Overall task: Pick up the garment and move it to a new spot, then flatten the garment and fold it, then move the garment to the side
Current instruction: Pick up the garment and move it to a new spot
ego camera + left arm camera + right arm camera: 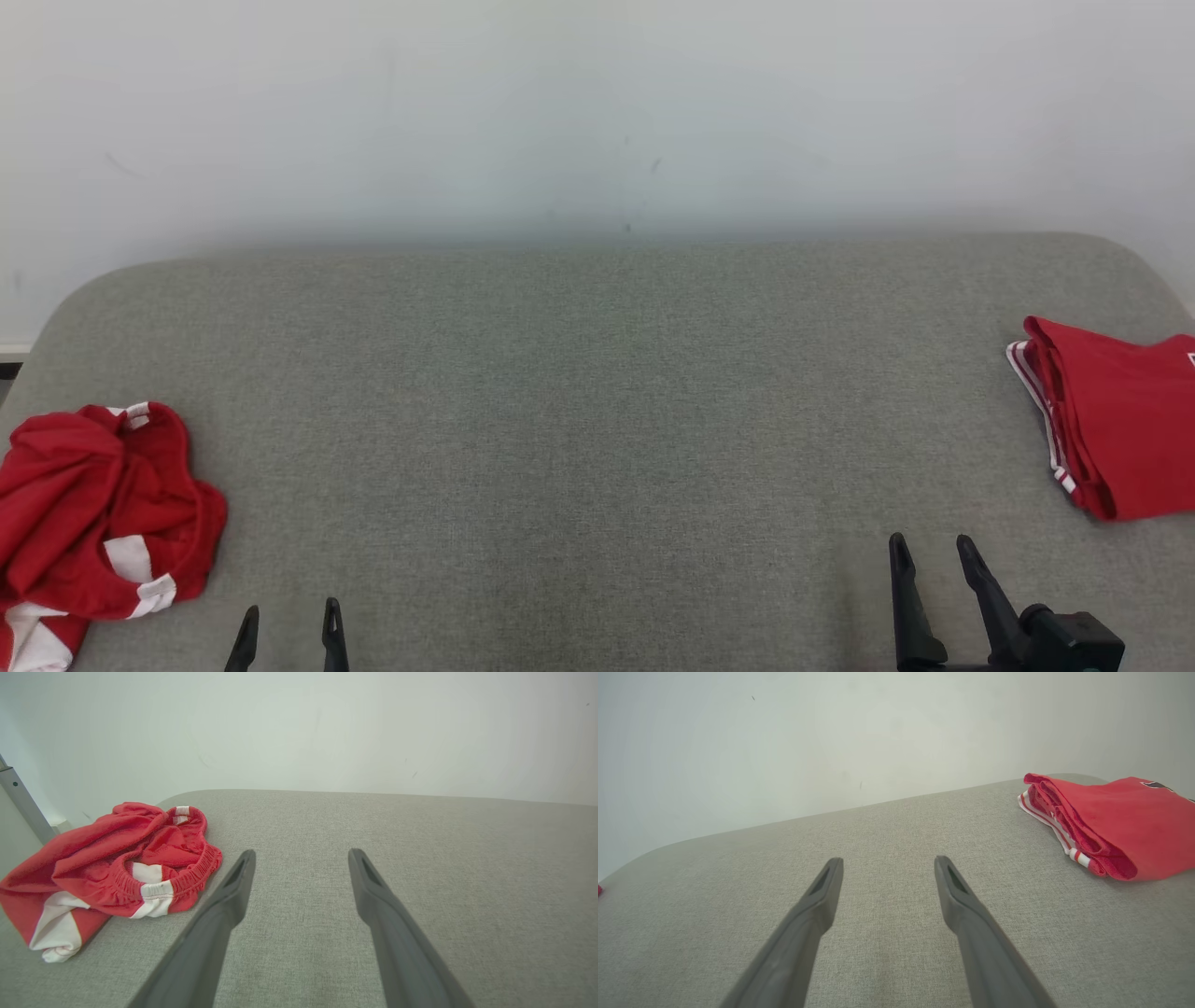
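Step, we judge: pick-up, not begun | crumpled garment (93, 509) at left edge of desk (597, 420) | our left fingers (332, 633) spread, empty, desk's near-left | right fingers (982, 590) spread, near-right | folded garment (1120, 420) at desk's right edge | next: we reach left, pinch the crumple.

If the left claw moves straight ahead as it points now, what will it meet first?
Probably nothing soon: bare grey cushion lies ahead of the left claw up to the wall. The crumpled garment lies left of that line.
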`<state>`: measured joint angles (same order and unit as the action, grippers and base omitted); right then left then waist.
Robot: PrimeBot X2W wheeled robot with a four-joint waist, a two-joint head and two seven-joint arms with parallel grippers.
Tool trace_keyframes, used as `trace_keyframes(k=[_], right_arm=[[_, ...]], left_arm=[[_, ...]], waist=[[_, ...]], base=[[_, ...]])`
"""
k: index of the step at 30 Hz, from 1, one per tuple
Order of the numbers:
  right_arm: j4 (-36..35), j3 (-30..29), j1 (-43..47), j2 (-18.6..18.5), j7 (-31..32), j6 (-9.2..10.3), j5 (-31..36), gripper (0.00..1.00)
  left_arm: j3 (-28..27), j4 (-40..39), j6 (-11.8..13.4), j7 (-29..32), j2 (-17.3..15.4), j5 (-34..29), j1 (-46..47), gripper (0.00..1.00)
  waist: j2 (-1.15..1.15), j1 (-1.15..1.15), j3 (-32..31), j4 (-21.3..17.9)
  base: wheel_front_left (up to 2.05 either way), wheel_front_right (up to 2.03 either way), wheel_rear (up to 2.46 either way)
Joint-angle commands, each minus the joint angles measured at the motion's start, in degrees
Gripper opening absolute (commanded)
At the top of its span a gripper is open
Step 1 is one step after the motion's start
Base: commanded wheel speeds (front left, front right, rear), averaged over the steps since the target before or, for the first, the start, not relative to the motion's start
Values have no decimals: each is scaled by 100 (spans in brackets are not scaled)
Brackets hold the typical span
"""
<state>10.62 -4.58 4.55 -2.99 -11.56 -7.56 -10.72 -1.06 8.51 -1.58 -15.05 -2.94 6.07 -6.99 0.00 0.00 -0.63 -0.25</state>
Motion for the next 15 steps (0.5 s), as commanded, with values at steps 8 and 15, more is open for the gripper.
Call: trace_keyframes(k=[8, 15], right_arm=[[25, 102, 79, 23, -26, 12, -92, 100], [61, 190, 84, 22, -30, 12, -156, 100]], left_arm=[[36, 39, 24, -16, 7, -64, 23, 100], [-28, 54, 13, -16, 6, -102, -84, 100]], waist=[[0, 0, -3, 586], [0, 0, 1, 1313]], base=[[0, 0, 0], [0, 0, 0]])
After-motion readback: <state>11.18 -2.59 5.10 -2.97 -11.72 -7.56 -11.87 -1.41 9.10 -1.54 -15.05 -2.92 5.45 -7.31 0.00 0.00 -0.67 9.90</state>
